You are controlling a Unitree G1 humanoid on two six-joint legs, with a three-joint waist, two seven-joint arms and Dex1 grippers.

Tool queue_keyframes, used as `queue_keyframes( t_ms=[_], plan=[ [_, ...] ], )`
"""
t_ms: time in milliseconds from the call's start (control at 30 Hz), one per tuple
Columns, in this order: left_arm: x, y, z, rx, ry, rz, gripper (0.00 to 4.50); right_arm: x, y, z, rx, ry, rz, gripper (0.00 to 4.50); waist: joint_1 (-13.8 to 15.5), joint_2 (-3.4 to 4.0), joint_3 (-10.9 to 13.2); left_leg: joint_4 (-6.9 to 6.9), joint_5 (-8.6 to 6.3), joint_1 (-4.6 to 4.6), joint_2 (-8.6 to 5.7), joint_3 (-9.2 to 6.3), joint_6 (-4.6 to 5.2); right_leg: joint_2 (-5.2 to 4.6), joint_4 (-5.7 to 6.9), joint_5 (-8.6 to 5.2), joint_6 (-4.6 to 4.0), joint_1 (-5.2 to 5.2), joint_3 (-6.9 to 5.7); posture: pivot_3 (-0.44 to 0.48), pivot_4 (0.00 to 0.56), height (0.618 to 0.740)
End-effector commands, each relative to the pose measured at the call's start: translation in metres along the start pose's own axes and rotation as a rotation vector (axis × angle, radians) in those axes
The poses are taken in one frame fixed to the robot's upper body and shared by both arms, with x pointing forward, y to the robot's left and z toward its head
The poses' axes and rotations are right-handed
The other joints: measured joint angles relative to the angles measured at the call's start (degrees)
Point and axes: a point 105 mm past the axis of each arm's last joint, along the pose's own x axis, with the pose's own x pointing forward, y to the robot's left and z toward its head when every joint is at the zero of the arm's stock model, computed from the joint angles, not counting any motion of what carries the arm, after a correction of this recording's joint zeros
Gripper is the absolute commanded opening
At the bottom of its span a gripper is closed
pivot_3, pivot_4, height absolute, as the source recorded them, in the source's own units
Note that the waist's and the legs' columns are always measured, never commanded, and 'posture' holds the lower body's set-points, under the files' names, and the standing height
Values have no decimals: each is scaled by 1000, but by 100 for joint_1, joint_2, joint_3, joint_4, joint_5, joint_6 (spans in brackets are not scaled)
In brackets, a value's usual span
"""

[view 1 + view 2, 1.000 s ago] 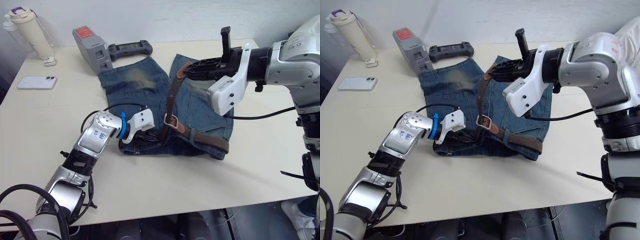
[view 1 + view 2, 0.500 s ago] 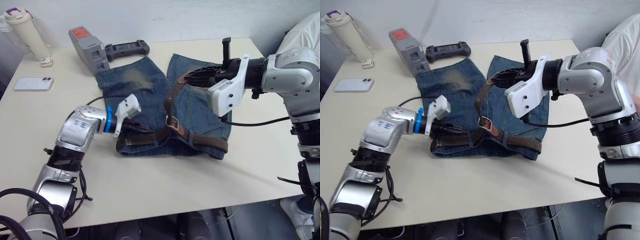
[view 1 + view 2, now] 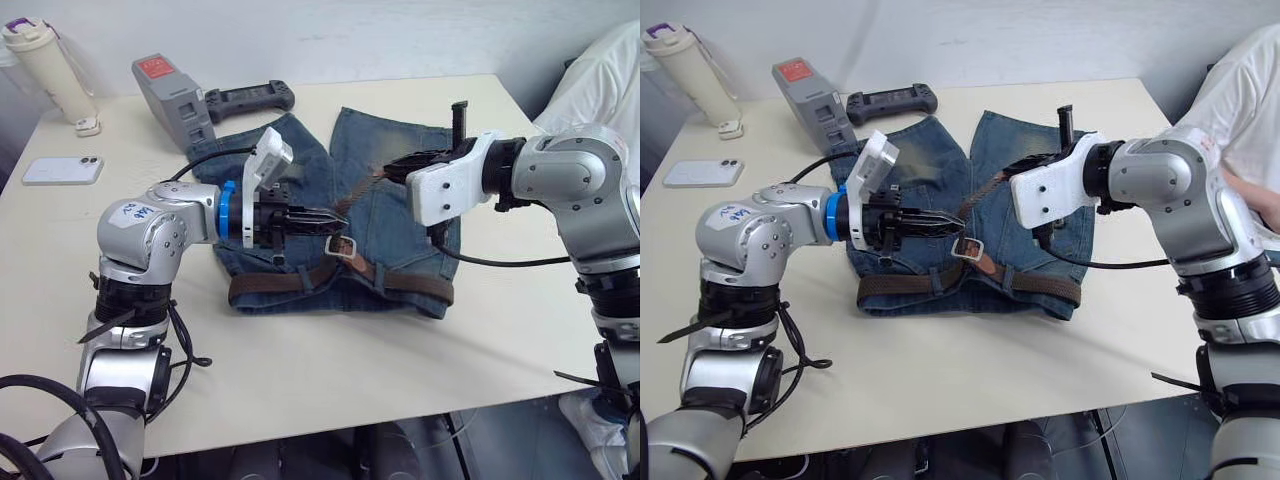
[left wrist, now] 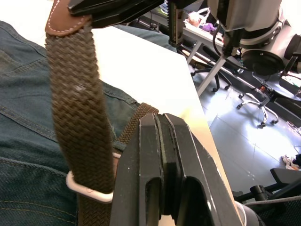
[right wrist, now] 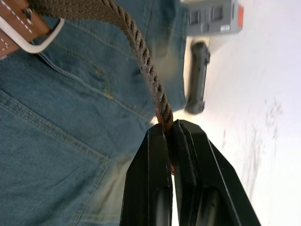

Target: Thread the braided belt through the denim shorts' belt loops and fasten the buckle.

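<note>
While the right gripper (image 3: 1032,163) is pinching the tan leather tip of the braided belt (image 3: 985,189) between closed fingers, that free end is rising in a slack curve from the buckle (image 3: 966,247), its long axis running up and toward the robot's right. The buckle, a silver rectangular frame, is lying on the waistband of the denim shorts (image 3: 940,180), with the woven strap already passing through it. The left gripper (image 3: 945,223) is hovering just beside the buckle with its fingers pressed together on nothing, so it looks the nearer arm for steadying the frame or seating the pin. Along the waistband the dark, coarse braid is running under the belt loops (image 3: 1008,279); the denim is lying flat, faded yellowish on both legs.
</note>
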Motion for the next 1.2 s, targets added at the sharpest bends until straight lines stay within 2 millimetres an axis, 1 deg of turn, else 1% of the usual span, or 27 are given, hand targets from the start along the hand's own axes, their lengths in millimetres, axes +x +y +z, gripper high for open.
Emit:
queue_keyframes(
  t_ms=[33,67,133,167,200,233,300,333,367,400,467,567,633,767,900,1100,1200],
  plan=[
    [7,-3,11,56,-8,33,61,-3,-11,8,-15,-7,-43,0,13,0,0,1,0,0,-1,0,0,0,0,0,0,0,1,0,150,740],
    [6,2,14,57,-21,61,61,-3,-11,8,-12,-5,-43,0,14,0,0,3,0,-1,-1,0,0,0,0,0,0,0,1,0,150,740],
    [4,8,18,72,-37,103,697,-3,-10,7,-7,-1,-38,0,34,0,0,6,0,-2,-1,-1,0,0,2,0,0,0,0,0,150,740],
    [1,12,21,82,-43,128,903,-3,-9,7,-4,2,-36,0,34,0,0,8,0,-2,-1,-1,0,0,2,0,0,0,0,0,150,740],
    [-2,17,23,105,-43,164,1512,-3,-8,6,0,6,-33,0,33,0,0,9,0,-3,-1,-1,0,0,1,0,0,1,0,0,150,740],
    [-4,20,25,120,-42,188,1845,-3,-7,5,2,8,-30,0,30,0,0,9,0,-3,-1,-1,0,0,1,0,0,1,0,0,150,740],
    [-7,26,28,164,-32,242,2775,-4,-6,5,9,13,-29,0,25,0,0,7,0,-2,-1,0,0,0,1,0,0,1,0,0,150,740],
    [-6,29,29,209,-14,280,3200,-4,-6,4,14,18,-28,0,23,0,0,5,0,-1,-1,0,0,0,1,0,0,1,0,0,150,740],
    [-4,31,30,225,-12,303,3681,-4,-5,3,19,24,-27,0,22,0,0,5,0,-1,-1,0,0,0,0,0,0,1,0,0,150,740],
    [-1,31,31,225,-17,307,4066,-4,-5,2,23,28,-26,0,27,0,0,4,0,-2,-1,1,0,0,0,0,0,1,0,0,150,740],
    [8,26,29,211,-27,285,4066,-3,-4,1,29,35,-25,0,44,0,0,6,0,-3,-2,0,0,0,0,0,0,1,0,0,150,740],
    [21,15,20,198,-7,242,4066,-2,-3,1,32,36,-24,0,36,0,0,8,0,-4,-2,0,0,0,0,0,0,1,0,0,150,740],
    [25,14,18,195,-15,241,4066,-1,-2,1,33,33,-25,0,30,0,0,5,0,-3,-2,0,0,0,0,0,0,1,0,0,150,740],
    [25,25,16,215,8,319,4066,-1,-3,1,33,33,-25,0,28,0,0,5,0,-1,-1,0,0,0,0,0,0,1,1,0,150,740],
    [19,37,18,228,6,395,4066,-3,-3,0,33,35,-26,0,29,0,0,4,0,-2,-1,1,0,0,-1,0,0,1,0,0,150,740],
    [20,39,13,229,24,398,4066,-4,-4,1,35,33,-34,0,44,0,0,5,0,-3,-2,1,0,0,-1,0,0,1,0,0,150,740],
    [21,41,11,233,29,410,3236,-4,-4,1,35,33,-35,0,40,0,0,7,0,-3,-2,1,0,0,-1,0,0,1,0,0,150,740]
  ],
)
